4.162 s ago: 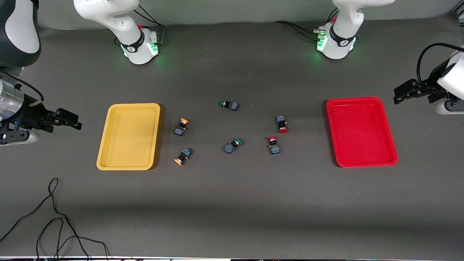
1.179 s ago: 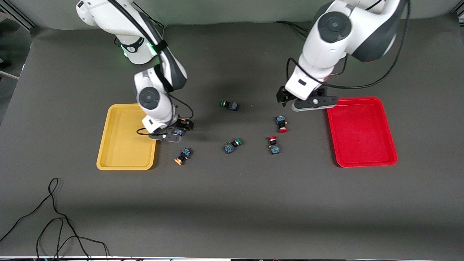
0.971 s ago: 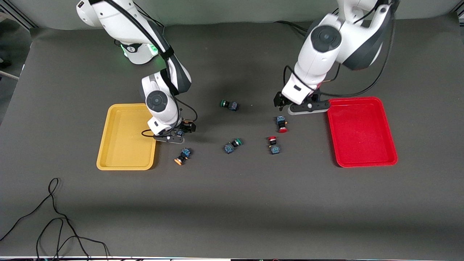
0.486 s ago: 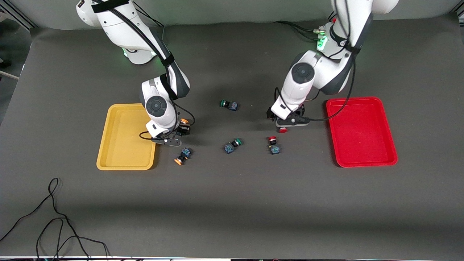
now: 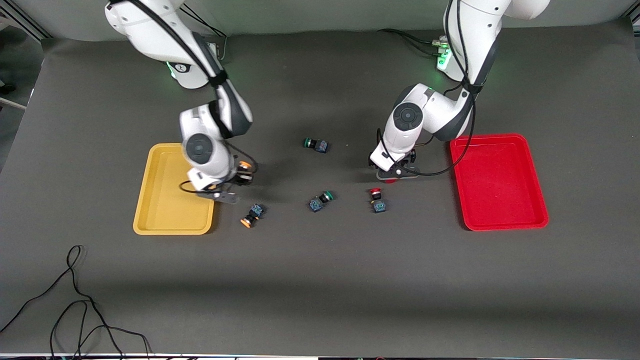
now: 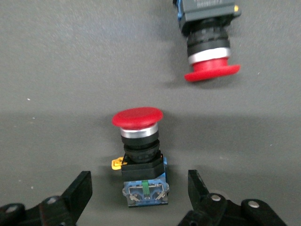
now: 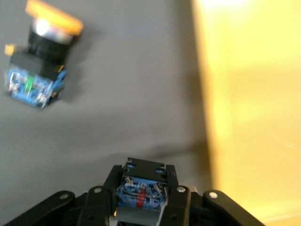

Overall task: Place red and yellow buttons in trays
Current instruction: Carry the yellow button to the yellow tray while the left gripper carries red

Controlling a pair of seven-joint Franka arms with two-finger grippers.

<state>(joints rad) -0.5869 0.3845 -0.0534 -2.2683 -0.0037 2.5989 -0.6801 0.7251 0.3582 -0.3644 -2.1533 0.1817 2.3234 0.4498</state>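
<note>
My right pincer [image 7: 141, 200] is clamped on the blocky black-and-blue body of a yellow-capped button [image 7: 141, 188], lifted over the tabletop [image 5: 320, 280] just beside the yellow tray's [image 5: 150, 200] rim. My left pincer [image 6: 141, 197] stands spread wide, low over the tabletop, its fingers either side of a red-capped button [image 6: 140, 160] without touching it. A second red-capped button [image 6: 207, 47] lies near it, and a second yellow-capped button [image 7: 40, 61] lies in the open near my right pincer. The red tray [image 5: 497, 182] lies close beside my left pincer, toward the left arm's end.

The risks, as I judge them: my right grip is only on a small body, so it could twist or slip out short of the rim. When my left fingers close, an off-centre squeeze could roll the button on its round cap.

The caps are smooth mushroom domes on silver collars; the bodies are square, hard plastic. The trays are glossy, shallow, with rounded corners; the tabletop is matte grey.
</note>
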